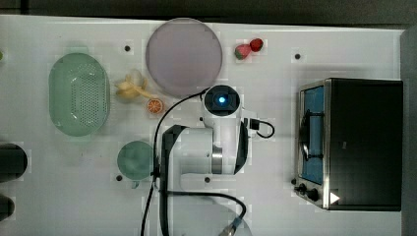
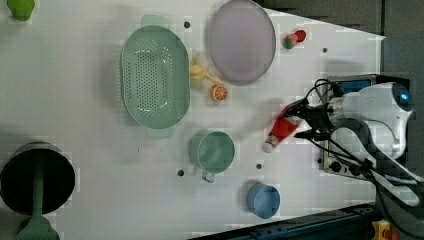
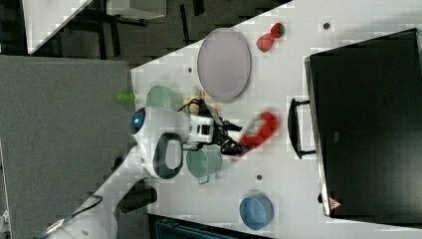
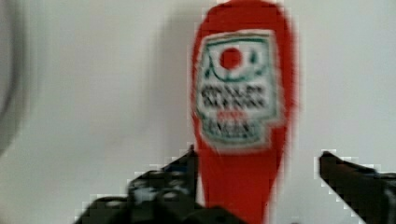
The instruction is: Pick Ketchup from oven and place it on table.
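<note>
The Ketchup (image 2: 281,130) is a red bottle lying tilted over the white table (image 2: 75,100), its white cap toward the green mug, just outside the oven (image 1: 354,142). In the wrist view its labelled body (image 4: 238,93) lies between my fingers. Both fingers stand clear of it. My gripper (image 2: 300,121) is open above the bottle, also seen in the right view (image 3: 234,135). The oven door handle (image 3: 297,128) faces the bottle (image 3: 260,129).
A green mug (image 2: 212,151) and a blue cup (image 2: 263,200) stand close by. A purple plate (image 1: 184,55), a green colander (image 1: 79,93), an orange slice (image 1: 155,105), a banana (image 1: 130,88) and strawberries (image 1: 248,48) lie farther off. A black pot (image 2: 37,177) sits at the left view's lower left.
</note>
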Robot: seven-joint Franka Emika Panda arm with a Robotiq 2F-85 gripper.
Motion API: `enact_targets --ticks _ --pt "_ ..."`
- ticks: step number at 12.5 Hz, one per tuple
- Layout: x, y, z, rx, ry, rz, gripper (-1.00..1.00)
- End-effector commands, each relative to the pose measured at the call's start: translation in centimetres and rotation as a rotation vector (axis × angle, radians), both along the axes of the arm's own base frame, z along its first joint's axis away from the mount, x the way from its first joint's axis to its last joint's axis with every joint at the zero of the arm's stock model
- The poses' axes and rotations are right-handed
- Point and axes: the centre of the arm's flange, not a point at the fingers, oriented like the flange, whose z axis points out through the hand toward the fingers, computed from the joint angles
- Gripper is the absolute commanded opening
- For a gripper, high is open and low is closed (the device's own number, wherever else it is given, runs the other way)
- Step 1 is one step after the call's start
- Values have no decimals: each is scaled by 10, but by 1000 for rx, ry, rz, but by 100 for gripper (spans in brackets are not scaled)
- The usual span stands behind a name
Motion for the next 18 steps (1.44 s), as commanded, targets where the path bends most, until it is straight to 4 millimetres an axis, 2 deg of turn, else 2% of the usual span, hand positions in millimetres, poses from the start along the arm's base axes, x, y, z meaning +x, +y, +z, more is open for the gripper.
enact_targets --ticks 1,2,3,4,6,8,12,14,16,18 --pt "9 6 -7 6 -69 5 100" --pt "10 7 -6 6 -72 6 100" --pt "13 7 3 7 -90 -1 100" --pt "17 8 20 9 -120 -14 100" --pt "31 9 77 21 -211 -50 100" --pt "41 9 154 38 -291 -59 100" --pt "40 14 304 64 -350 -59 100" --pt "37 11 368 61 -370 -57 100" --pt "28 11 404 60 -327 -57 100" --pt "18 10 421 58 -271 -60 100"
